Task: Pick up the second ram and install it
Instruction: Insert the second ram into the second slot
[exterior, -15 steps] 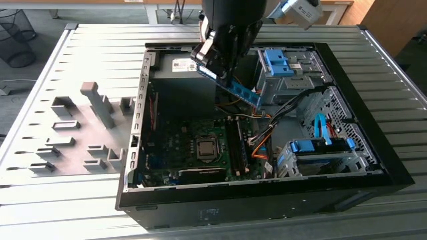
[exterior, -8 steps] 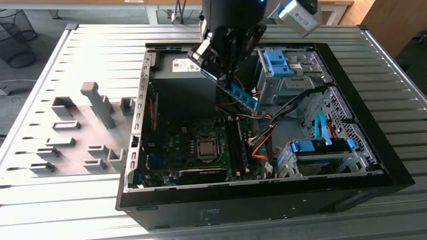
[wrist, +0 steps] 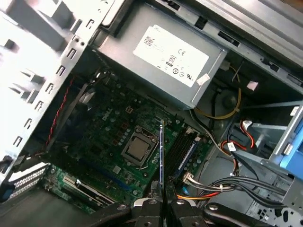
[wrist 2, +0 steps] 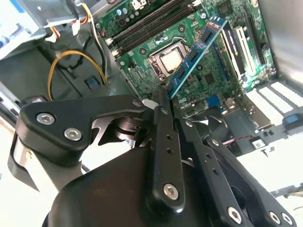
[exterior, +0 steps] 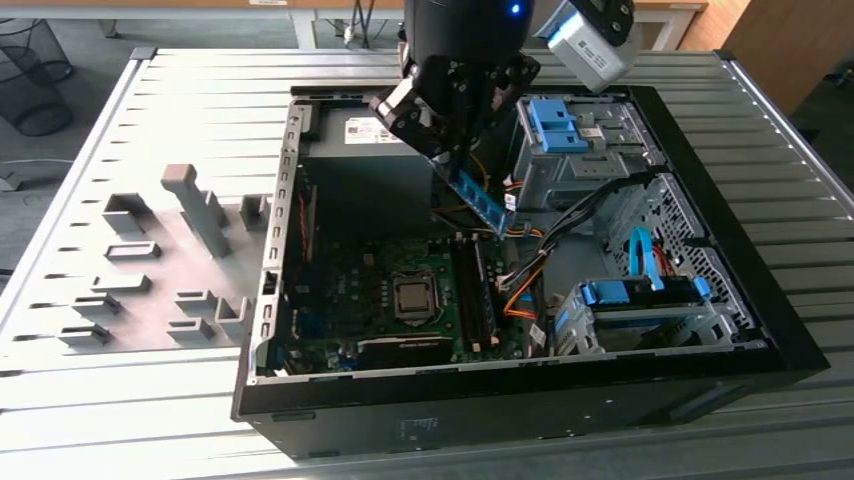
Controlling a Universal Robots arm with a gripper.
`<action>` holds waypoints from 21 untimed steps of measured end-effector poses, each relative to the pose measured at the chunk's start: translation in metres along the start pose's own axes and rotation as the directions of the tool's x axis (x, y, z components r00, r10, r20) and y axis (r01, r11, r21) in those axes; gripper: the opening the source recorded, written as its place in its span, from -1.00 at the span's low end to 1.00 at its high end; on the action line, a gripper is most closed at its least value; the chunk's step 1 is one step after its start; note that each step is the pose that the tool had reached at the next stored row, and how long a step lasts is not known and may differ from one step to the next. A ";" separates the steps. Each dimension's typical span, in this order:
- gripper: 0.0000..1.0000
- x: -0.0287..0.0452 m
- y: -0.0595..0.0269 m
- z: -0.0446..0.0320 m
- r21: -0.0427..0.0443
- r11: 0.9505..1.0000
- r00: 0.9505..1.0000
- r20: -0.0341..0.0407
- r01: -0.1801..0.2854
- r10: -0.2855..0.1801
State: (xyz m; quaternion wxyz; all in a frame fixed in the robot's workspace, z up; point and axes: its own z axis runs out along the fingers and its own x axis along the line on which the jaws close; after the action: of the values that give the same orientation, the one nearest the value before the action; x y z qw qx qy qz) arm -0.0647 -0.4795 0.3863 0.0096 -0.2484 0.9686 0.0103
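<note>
The second ram (exterior: 481,202) is a thin blue-green stick with black chips, hanging tilted above the inside of the open computer case (exterior: 747,330). My gripper (exterior: 451,158) is shut on its upper end. In the second wrist view the ram (wrist 2: 196,51) juts out from between the black fingers (wrist 2: 163,124) over the green motherboard (wrist 2: 208,80). In the first wrist view the ram (wrist: 161,156) appears edge-on, rising from the gripper (wrist: 161,202), between the processor socket (wrist: 138,149) and the long dark memory slots (wrist: 185,150). The stick is clear of the slots (exterior: 473,290).
A grey power supply (wrist: 170,52) fills the case's far end. Blue drive brackets (exterior: 561,125) and a blue-trimmed drive cage (exterior: 641,295) stand on the exterior view's right, with bundled cables (exterior: 534,270) beside the slots. Grey fixture blocks (exterior: 160,255) stand on the slatted table at the left.
</note>
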 end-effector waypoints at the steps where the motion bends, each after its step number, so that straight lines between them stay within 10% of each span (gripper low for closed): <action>1: -0.73 0.0000 0.0000 0.0001 0.001 1.000 1.000 0.000 -0.015 0.015; 21: -0.73 0.0000 0.0000 0.0004 0.002 0.998 0.998 0.001 -0.061 0.061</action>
State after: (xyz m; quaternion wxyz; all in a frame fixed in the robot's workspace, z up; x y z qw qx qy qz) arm -0.0647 -0.4795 0.3859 0.0099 -0.2186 0.9757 0.0098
